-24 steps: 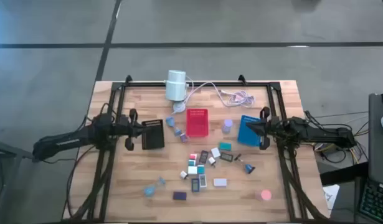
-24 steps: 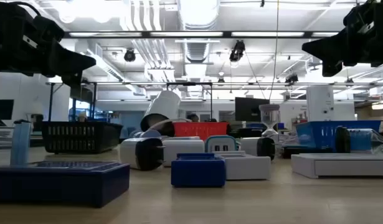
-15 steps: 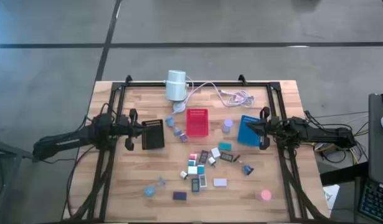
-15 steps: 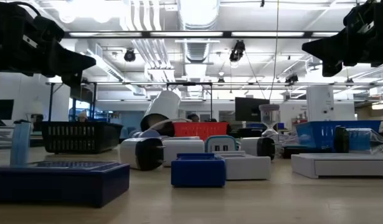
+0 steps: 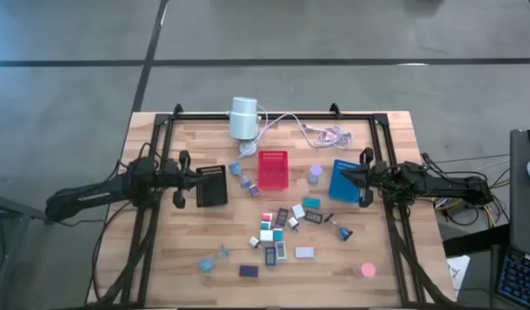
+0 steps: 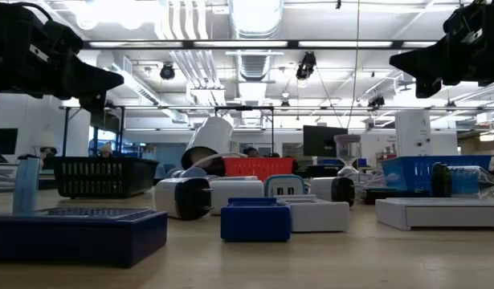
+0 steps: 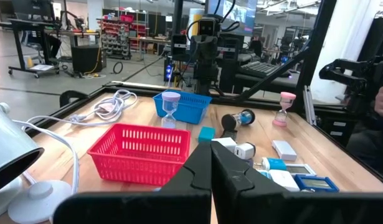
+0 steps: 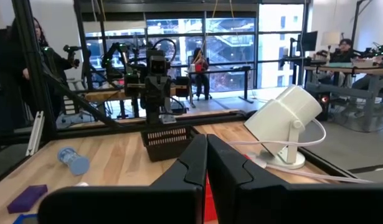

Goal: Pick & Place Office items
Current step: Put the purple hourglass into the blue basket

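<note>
A: Where do we have the left pincer [image 5: 198, 179]?

B: We hold it above the left side of the tabletop [image 5: 178, 258], its fingers [image 7: 197, 177] pressed together with nothing between them, right at the black tray [image 5: 212, 184].

A: And the right pincer [image 5: 340, 176]?

B: We hold it across from the other, over the right side, fingers [image 8: 194, 162] likewise together and bare, by the blue tray [image 5: 344, 180].

A: What do we see between them?

B: The red tray [image 5: 272, 169] sits in the middle toward the far edge. Beyond it stands the white lamp [image 5: 244, 118], its head tilted, with its white cable [image 5: 312, 129] curling along the far edge.

A: And the office items [image 5: 282, 234]?

B: We see them scattered on the wood, most in a loose cluster nearer than the red tray: small white, teal and dark blocks lying close together. A pink disc [image 5: 367, 269] lies apart near the right near corner, a dark purple block [image 5: 248, 270] near the front edge, and a pale blue piece [image 5: 210, 261] off to the left. None of them touches either pincer.
</note>
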Controlling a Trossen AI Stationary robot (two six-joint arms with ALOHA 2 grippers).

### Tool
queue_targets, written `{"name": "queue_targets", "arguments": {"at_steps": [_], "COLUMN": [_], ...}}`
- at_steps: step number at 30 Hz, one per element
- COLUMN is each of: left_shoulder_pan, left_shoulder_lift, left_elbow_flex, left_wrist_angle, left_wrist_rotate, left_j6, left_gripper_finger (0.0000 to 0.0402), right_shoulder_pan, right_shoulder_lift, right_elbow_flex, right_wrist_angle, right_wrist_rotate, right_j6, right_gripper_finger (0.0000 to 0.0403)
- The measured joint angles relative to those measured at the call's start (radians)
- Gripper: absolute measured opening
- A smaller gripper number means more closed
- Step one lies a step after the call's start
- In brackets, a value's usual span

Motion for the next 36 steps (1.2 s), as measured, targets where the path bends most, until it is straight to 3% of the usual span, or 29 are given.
{"name": "queue_targets", "arguments": {"at_steps": [14,31,36], "left_shoulder_pan": [0.0,0.0,0.0], "left_shoulder_lift": [0.005,0.006,0.006], "left_elbow_flex": [0.0,0.0,0.0], "left_wrist_angle": [0.0,0.002,0.003], "left_wrist_rotate": [-0.015,-0.024,-0.027], "left_j6": [-0.03,0.0,-0.008], "left_gripper_finger": [0.0,0.0,0.0], "right_shoulder_pan": [0.0,0.0,0.0], "right_shoulder_lift": [0.025,0.028,0.043], "right_elbow_flex": [0.0,0.0,0.001], "right_wrist_angle": [-0.012,0.016,0.104], "right_wrist_rotate": [-0.001,-0.007,0.067], "right_j6": [0.07,-0.054,-0.039], "right_gripper_finger": [0.0008,0.0008,0.0009]}}
